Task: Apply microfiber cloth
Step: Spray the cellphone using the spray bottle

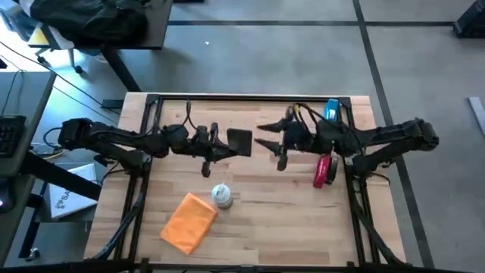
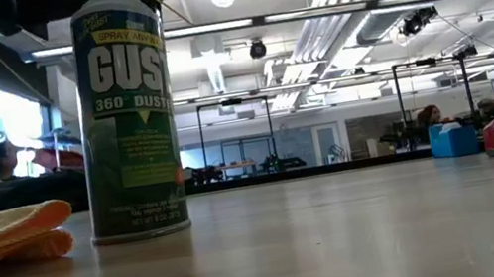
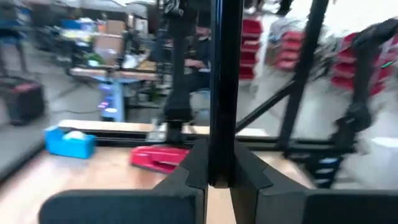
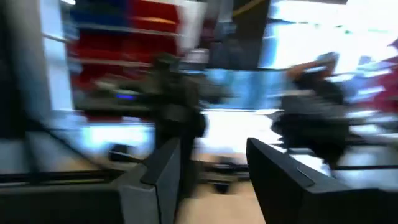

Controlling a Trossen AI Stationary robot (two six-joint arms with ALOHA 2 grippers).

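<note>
The orange microfiber cloth lies folded and flat on the table near its front edge, left of centre; the low view shows the cloth beside a spray can. My left gripper hangs over the table's middle, shut on a black phone. In the left wrist view the phone shows edge-on as a thin dark bar between my left gripper's fingers. My right gripper faces it from the right, open and holding nothing; the right wrist view shows my right gripper with a clear gap. My left gripper pinches the phone's near end between its two fingers, one on each flat face. The fingers come level from the table's left. The phone sticks out beyond the fingertips toward the right arm, lifted clear of the table.
A green spray can stands upright just right of the cloth, and the can looms large in the low view. A red stapler lies at the right. A blue box sits at the far right corner.
</note>
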